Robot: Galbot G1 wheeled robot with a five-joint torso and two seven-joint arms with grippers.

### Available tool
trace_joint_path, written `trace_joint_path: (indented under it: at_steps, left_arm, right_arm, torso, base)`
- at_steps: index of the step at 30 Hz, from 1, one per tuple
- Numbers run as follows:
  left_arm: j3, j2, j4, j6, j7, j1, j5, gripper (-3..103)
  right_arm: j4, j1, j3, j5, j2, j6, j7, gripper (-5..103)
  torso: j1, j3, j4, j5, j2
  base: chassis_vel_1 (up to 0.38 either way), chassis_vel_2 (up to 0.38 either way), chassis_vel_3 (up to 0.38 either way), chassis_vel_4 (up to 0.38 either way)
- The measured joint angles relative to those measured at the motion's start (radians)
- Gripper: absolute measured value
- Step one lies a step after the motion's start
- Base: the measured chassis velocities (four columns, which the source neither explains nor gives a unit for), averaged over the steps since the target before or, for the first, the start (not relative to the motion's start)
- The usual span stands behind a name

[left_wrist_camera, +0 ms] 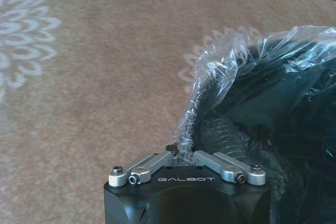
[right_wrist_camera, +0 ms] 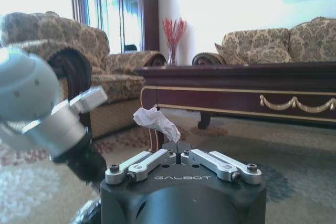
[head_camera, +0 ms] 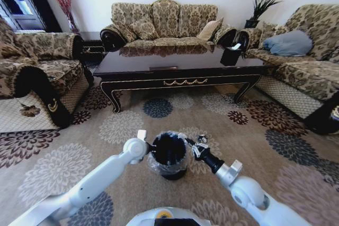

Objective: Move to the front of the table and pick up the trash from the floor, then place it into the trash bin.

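Observation:
The trash bin (head_camera: 169, 154), black with a clear liner, stands on the carpet right in front of me. My left gripper (head_camera: 144, 142) is at its left rim, and the left wrist view shows this gripper (left_wrist_camera: 181, 153) shut on the crinkled liner (left_wrist_camera: 220, 77) at the rim. My right gripper (head_camera: 200, 145) hovers at the bin's right rim. It (right_wrist_camera: 178, 153) is shut on the trash, a crumpled white paper wad (right_wrist_camera: 156, 121) sticking up from the fingertips. The table (head_camera: 180, 67), long and dark with gold ornament on its apron, stands beyond the bin.
Patterned sofas ring the table: an armchair (head_camera: 37, 78) at left, a couch (head_camera: 164, 22) behind, another (head_camera: 302, 62) at right with a blue cushion. A black tissue box (head_camera: 230, 55) sits on the table. Open flowered carpet (head_camera: 122, 125) lies between bin and table.

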State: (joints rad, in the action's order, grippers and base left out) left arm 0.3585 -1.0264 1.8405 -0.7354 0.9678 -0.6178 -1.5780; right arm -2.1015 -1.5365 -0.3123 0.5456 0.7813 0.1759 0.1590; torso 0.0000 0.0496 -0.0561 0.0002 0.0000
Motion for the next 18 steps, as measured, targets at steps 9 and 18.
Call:
trace_joint_path:
  at_steps: [9,18]
  left_arm:
    - [0.087,-0.009,0.03,0.0,0.024,0.058,-0.052,0]
    - [0.079,0.016,0.045,0.0,0.026,0.048,-0.061,0]
  right_arm:
    - [0.072,-0.026,0.01,-0.083,0.014,0.037,0.018,0]
    - [0.048,-0.064,0.008,-0.099,0.025,0.033,0.01,-3]
  torso:
    - [0.0,0.0,-0.0001,-0.0001,0.0]
    - [0.0,0.0,0.0001,-0.0003,0.0]
  base:
    - [0.0,0.0,0.0,0.0]
    - [0.0,0.0,0.0,0.0]
